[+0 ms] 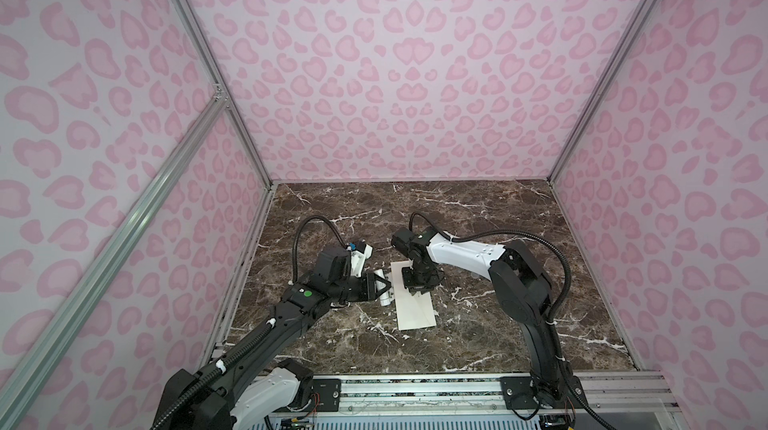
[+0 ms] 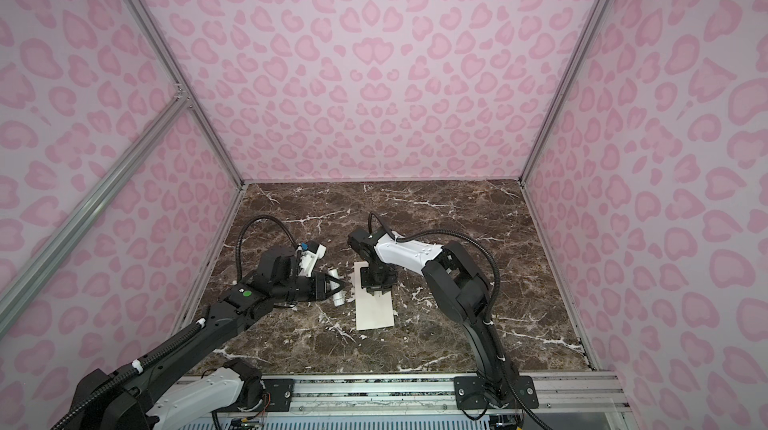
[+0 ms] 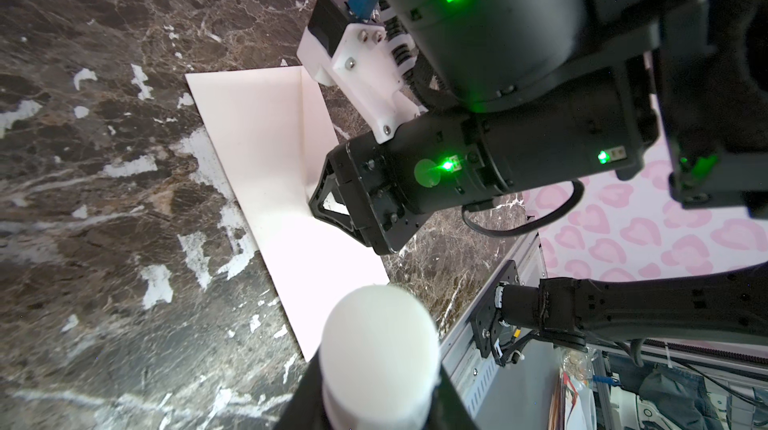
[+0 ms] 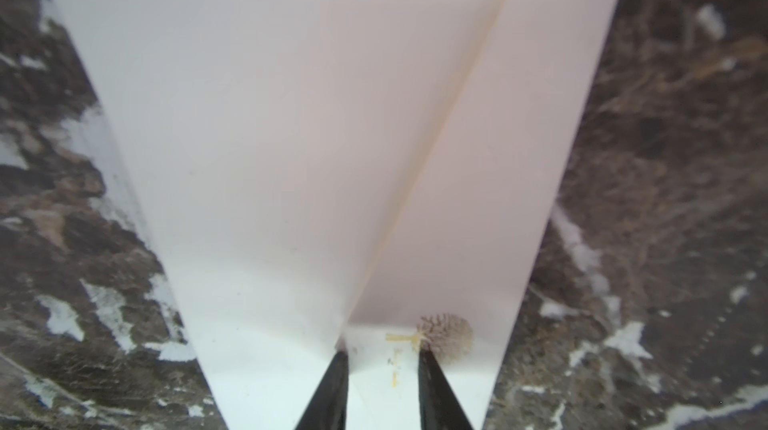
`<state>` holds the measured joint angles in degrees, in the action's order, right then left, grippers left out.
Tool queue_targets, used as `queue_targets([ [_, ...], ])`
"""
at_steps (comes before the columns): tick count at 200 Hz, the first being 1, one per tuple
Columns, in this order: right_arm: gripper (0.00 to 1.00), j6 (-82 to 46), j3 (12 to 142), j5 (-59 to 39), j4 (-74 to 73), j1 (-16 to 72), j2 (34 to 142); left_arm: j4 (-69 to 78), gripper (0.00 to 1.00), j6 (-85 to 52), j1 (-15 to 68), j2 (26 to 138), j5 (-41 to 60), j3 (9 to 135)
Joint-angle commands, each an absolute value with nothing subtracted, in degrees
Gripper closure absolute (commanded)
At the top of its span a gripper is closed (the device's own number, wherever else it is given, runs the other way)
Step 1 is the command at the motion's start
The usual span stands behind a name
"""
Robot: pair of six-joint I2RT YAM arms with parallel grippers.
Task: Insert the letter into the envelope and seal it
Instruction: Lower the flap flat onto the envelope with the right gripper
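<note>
The cream envelope (image 1: 417,311) (image 2: 375,313) lies flat on the brown marble table, its pointed flap folded down. My right gripper (image 1: 417,291) (image 4: 382,355) points straight down at it, open. The black fingertips (image 4: 338,365) rest on the paper beside the flap tip and the small gold emblem (image 4: 446,336). In the left wrist view the right gripper (image 3: 328,203) stands on the envelope (image 3: 257,137). My left gripper (image 1: 384,286) (image 3: 378,403) is shut on a white cylindrical stick (image 1: 385,301) (image 3: 380,336), just left of the envelope. The letter is out of view.
Pink patterned walls close the table (image 1: 478,208) on three sides. An aluminium rail (image 1: 436,390) with both arm bases runs along the front edge. The right arm's elbow (image 1: 519,278) rises to the right of the envelope.
</note>
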<state>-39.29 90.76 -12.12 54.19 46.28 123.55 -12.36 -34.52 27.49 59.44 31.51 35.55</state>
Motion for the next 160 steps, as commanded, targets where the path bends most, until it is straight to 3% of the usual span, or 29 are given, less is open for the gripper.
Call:
queue_targets([
  [1,0.68,-38.14,89.21,-12.44,47.27,46.58,124.63,-13.20,0.93,-34.01,27.42,58.72,31.29,36.39],
  [132,0.60,-37.61,87.01,-11.59,49.31,47.12,112.70,-18.32,0.93,-33.79,27.44,55.12,29.02,37.69],
  [160,0.76,-37.92,85.61,-12.34,47.96,46.80,111.04,-18.81,0.93,-33.84,27.42,54.60,28.83,37.62],
])
